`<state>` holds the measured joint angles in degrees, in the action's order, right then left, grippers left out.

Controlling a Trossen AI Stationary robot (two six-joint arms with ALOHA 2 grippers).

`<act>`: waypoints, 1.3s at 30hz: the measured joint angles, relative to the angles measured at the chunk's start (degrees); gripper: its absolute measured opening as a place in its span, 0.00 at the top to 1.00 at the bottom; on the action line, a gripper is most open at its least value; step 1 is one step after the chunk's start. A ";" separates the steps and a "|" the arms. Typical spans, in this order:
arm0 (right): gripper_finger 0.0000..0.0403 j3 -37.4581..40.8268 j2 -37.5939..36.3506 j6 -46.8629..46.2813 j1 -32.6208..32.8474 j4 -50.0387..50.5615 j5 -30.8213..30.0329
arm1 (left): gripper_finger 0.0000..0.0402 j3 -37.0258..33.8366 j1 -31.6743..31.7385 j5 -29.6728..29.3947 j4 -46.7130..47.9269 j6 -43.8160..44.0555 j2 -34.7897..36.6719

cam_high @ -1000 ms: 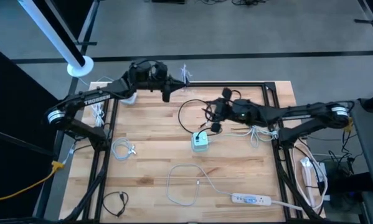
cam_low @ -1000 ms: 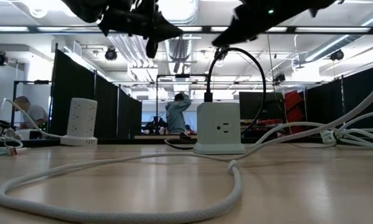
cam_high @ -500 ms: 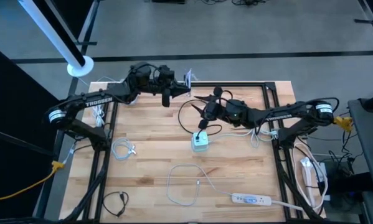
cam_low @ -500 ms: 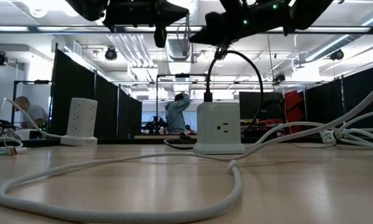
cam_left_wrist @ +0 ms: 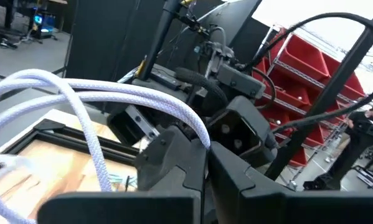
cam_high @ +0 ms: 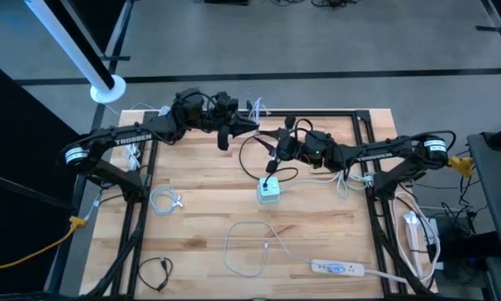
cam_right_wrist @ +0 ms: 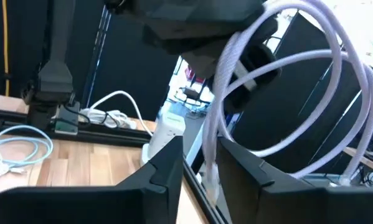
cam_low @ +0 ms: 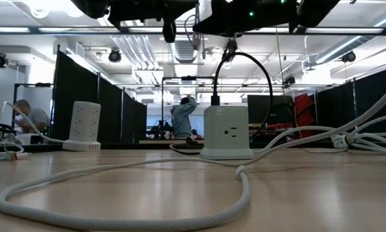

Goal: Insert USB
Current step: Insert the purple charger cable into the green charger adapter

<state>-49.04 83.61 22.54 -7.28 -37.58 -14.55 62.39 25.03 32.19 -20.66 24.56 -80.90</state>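
Observation:
A white braided USB cable [cam_high: 254, 107] hangs in loops between my two grippers above the table's far middle. My left gripper [cam_high: 243, 125] is shut on it, and the cable comes out between its fingers [cam_left_wrist: 202, 138]. My right gripper [cam_high: 273, 144] faces the left one, with a strand of the same cable [cam_right_wrist: 210, 163] between its fingers. Both grippers point about level. Below them a white power cube [cam_high: 268, 192] rests on the table, with a black cable [cam_low: 265, 74] plugged into its top. My left gripper pinches the white cable [cam_left_wrist: 197, 127] between its two shut fingers, level, coming from the table's left. The loops stand clear of the table. My right gripper has a hanging strand of the cable [cam_right_wrist: 208, 174] between its two fingers, level, from the table's right; which part of the cable this is I cannot tell.
A white power strip [cam_high: 338, 268] and a white cable loop [cam_high: 246, 247] lie near the front edge. A coiled cable [cam_high: 162, 201] and a black cable [cam_high: 154, 272] lie at the left. A white socket tower [cam_low: 85, 125] stands far left. A person [cam_low: 183, 116] shows in the room behind.
My left gripper has carried the white cable toward the table's middle and slightly up. My right gripper has tipped up from slanting down to level, moved toward the left gripper, and narrowed its fingers around the hanging strand.

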 joint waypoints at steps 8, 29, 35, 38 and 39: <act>0.99 -1.39 0.07 -0.69 -0.01 3.90 -0.01 | 1.00 0.00 -0.69 -0.16 0.28 -0.13 -0.01; 1.00 -1.34 -13.44 -10.67 0.13 24.42 6.19 | 0.71 -3.76 2.03 -20.73 27.97 -18.33 0.12; 0.99 -1.33 -18.03 -14.74 0.15 30.92 13.51 | 0.64 -6.85 2.13 -28.79 33.03 -20.27 -0.05; 0.99 -1.33 -18.49 -17.40 0.66 32.66 21.63 | 0.64 -9.64 1.92 -27.92 32.22 -22.00 -0.03; 0.99 -1.33 -18.49 -18.08 1.06 32.82 23.45 | 0.65 -10.67 1.70 -26.85 32.07 -22.37 -0.03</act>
<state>-50.37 65.12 4.46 -6.22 -4.76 8.90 51.72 26.73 5.34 11.42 2.19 -80.93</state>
